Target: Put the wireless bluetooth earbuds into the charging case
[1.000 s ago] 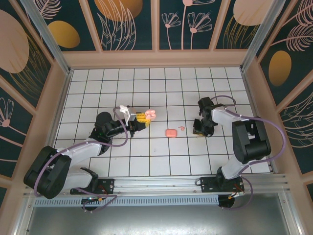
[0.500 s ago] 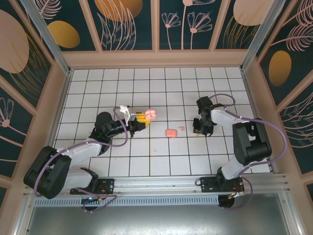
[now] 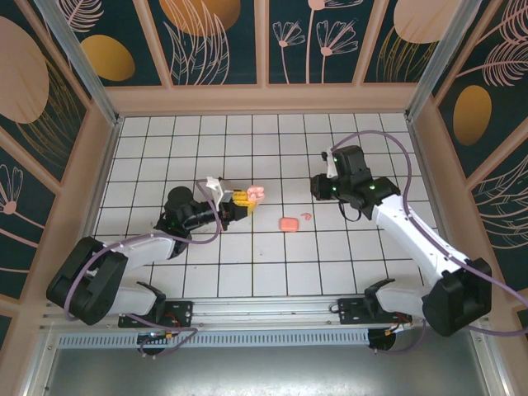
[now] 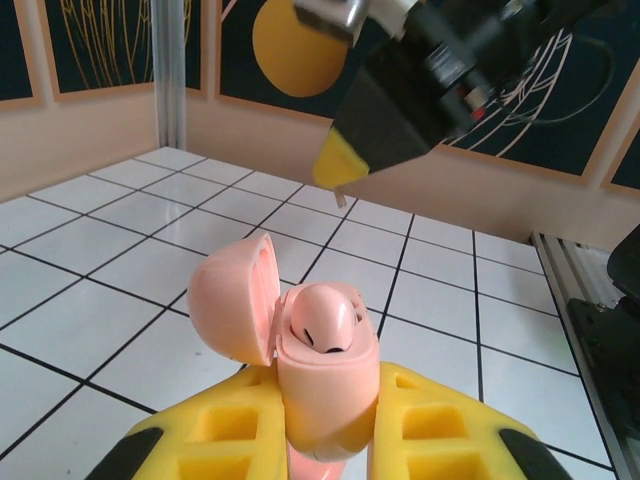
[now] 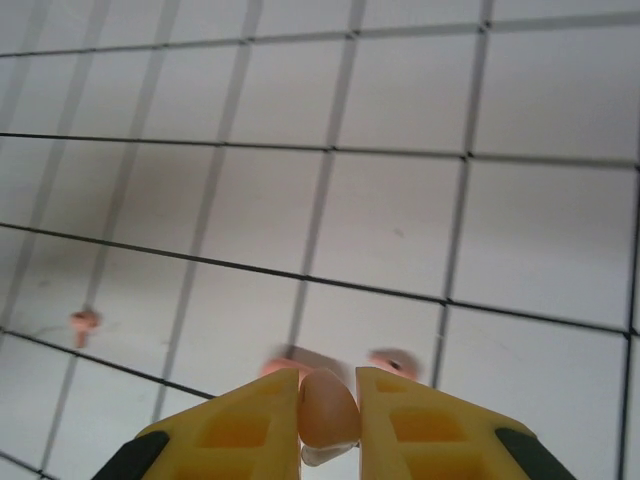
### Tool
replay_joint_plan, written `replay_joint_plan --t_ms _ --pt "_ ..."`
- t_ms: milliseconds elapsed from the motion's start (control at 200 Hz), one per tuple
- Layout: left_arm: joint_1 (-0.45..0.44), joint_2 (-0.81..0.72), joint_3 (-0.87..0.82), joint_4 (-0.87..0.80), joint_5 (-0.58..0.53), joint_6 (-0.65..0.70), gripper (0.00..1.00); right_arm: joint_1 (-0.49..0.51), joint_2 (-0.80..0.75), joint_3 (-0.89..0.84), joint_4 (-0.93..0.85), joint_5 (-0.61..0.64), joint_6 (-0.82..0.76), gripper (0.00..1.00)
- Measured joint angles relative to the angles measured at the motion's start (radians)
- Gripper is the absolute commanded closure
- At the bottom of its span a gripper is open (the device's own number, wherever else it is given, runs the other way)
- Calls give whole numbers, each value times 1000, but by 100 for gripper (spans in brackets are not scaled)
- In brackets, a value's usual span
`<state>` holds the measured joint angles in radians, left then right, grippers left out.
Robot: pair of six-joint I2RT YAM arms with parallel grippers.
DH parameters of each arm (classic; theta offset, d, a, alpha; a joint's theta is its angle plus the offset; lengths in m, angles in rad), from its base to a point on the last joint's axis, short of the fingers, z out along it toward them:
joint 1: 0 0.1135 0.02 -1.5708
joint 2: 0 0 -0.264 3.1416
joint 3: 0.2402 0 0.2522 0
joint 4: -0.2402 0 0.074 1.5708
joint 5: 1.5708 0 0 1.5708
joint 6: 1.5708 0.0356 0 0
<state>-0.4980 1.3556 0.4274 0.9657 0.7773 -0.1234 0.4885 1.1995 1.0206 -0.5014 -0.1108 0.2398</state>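
Note:
My left gripper (image 3: 246, 196) (image 4: 325, 400) is shut on the pink charging case (image 3: 255, 193) (image 4: 330, 385) and holds it upright above the tiles. The case's lid (image 4: 236, 305) hangs open to the left. One pale-pink earbud (image 4: 325, 316) sits in the case's well. My right gripper (image 3: 317, 188) (image 5: 328, 385) hovers above the table to the right of the case, shut on a second earbud (image 5: 328, 408) between its yellow fingers (image 5: 250, 425). That gripper's yellow fingertip (image 4: 338, 165) also hangs above and beyond the case in the left wrist view.
A larger pink rounded piece (image 3: 289, 223) lies on the white tiles between the arms, with a tiny pink bit (image 3: 306, 217) (image 5: 84, 320) just right of it. Blurred pink shapes (image 5: 393, 362) lie on the tile under my right fingertips. Patterned walls enclose the floor.
My right arm has lifted off the tiles at the right and swung up and left toward the case, its jaws closing on the earbud. The left gripper has kept its hold, almost still.

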Motion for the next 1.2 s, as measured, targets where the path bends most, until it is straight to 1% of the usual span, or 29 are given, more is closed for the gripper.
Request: replay_joint_plan --t_ms 250,550,721,1201 --pt "0 18 30 19 18 0 89 192 -12 86 80 8 -57 83" --pt "-2 18 42 26 26 0 89 312 70 136 155 18 -63 83" --pt "-5 19 46 26 26 0 89 345 101 140 171 18 -63 83" --pt "-5 38 58 67 26 -21 89 356 107 140 189 44 -71 82"
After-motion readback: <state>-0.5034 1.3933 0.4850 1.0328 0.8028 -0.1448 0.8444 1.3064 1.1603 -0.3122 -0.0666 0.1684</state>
